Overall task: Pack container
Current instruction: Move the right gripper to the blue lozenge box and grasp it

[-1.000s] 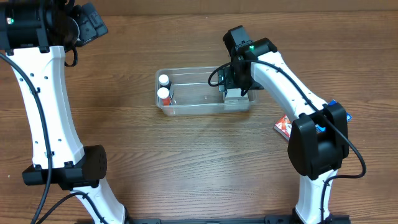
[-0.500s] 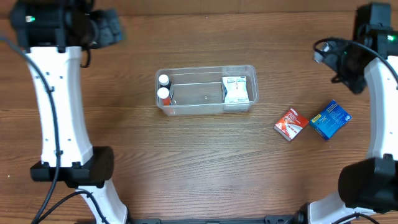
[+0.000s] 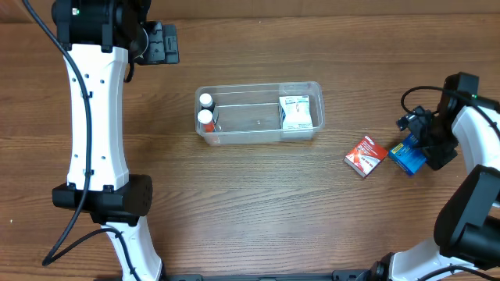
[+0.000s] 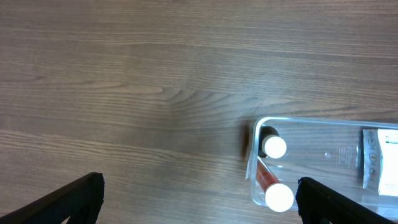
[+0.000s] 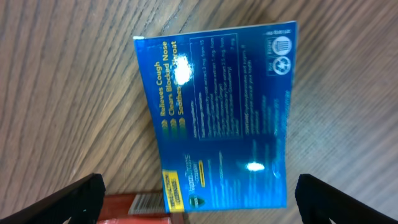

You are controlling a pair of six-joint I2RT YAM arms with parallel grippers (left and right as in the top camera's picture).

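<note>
We hold the right end effector (image 5: 199, 186) open over the blue box (image 5: 217, 112); the left end effector (image 4: 198, 190), also open, hovers near the container (image 3: 242, 139) on the table (image 3: 234, 203).

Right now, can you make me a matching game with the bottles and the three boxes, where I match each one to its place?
Things:
1. white-capped bottles
2. white box
3. red box
4. blue box

Places:
a. on the table, farthest right
b. left end of the container
c. on the table, between the container and the blue box
d. right end of the container

Pairs: 1-b, 2-d, 3-c, 4-a
</note>
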